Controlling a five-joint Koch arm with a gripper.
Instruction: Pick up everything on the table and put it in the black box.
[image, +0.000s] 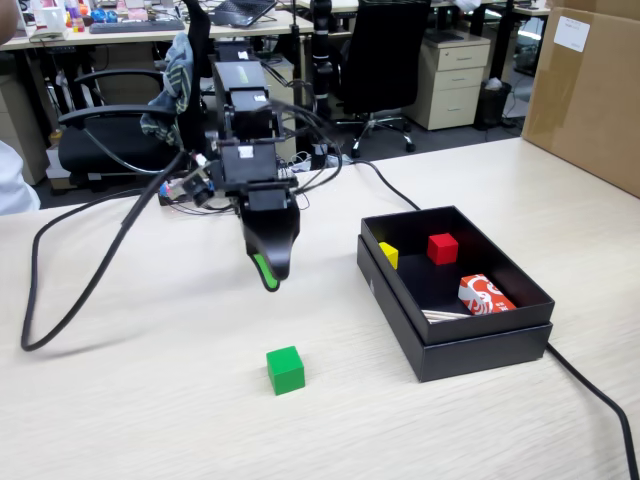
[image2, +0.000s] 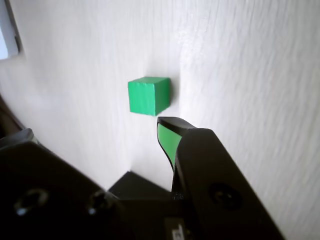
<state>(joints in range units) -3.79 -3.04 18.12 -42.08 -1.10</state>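
Cube pickup is the step in hand, by my read: fixed view shows one green cube (image: 285, 369) alone on the bare tabletop, toward the near edge, a bit left of the black box (image: 440, 345) and well apart from it. Box sits toward the right side of the table, open, w/ a yellow cube (image: 389, 254), a red cube (image: 442, 248) and a red-and-white packet (image: 483, 296) already inside, so the job looks mostly done and the green one is the last loose item I can see. Gripper (image: 268, 275) hangs above the table, farther from the near edge than the cube, nose pointing down, not touching anything; nothing is held. From this side the jaws overlap into one dark tip w/ a green pad, so the gap can't be read here. Cables trail off toward the far and left edges; a cardboard carton (image: 590, 95) stands at the far right corner. Wrist view: green cube (image2: 148, 95) lies just ahead of the green-padded fingertip (image2: 167, 140), near it but apart, flat on the pale wood. That finger is the only one I can make out for sure, so whether the gripper is wide or narrow I can't tell. Next move, as I judge it: reach fwd toward the near edge and drop, jaws spread enough to straddle the cube, squared to its faces, then close, lift, and carry right to the box. Risk: the green-padded tip is lined up w/ the cube's edge rather than its side, so a straight descent could nudge it away.
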